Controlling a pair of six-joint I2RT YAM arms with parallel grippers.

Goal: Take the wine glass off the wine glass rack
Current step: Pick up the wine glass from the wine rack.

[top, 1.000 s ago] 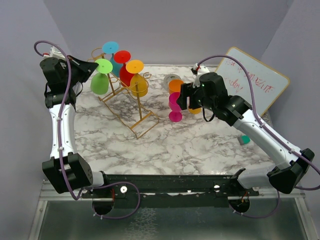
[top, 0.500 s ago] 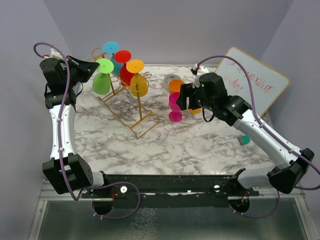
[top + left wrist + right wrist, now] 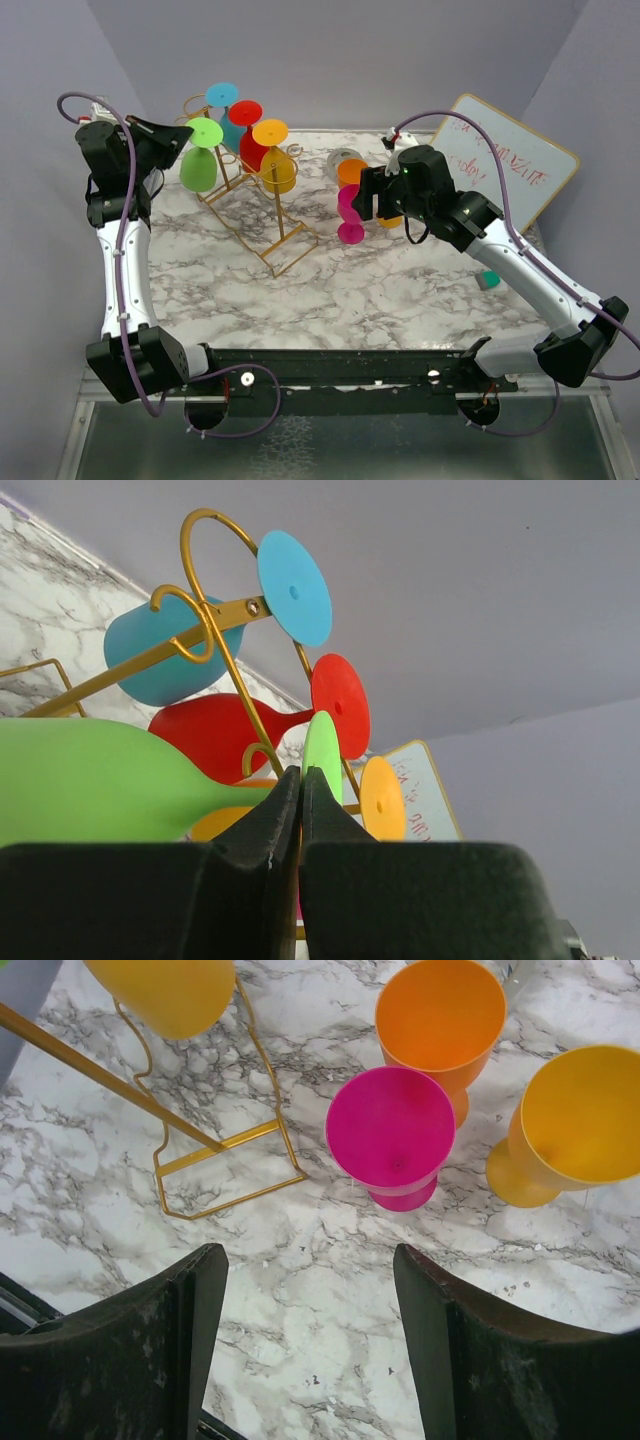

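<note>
The gold wine glass rack (image 3: 268, 218) stands at the back left of the marble table, and its curled loops show in the left wrist view (image 3: 213, 630). Blue (image 3: 222, 95), red (image 3: 250, 150) and yellow (image 3: 278, 172) wine glasses hang on it. My left gripper (image 3: 178, 142) is shut on the stem of the green wine glass (image 3: 197, 170), right by its disc foot (image 3: 322, 755). The glass is upside down at the rack's left arm (image 3: 100, 780). I cannot tell whether its stem touches the rack. My right gripper (image 3: 310, 1260) is open and empty above the table.
Pink (image 3: 390, 1130), orange (image 3: 440, 1010) and yellow (image 3: 585, 1110) glasses stand upright on the table just beyond my right gripper. A whiteboard (image 3: 505, 165) leans at the back right. A small teal object (image 3: 488, 280) lies by the right arm.
My left arm has drawn slightly to the left, carrying the green glass a little that way. The right arm has not moved.
</note>
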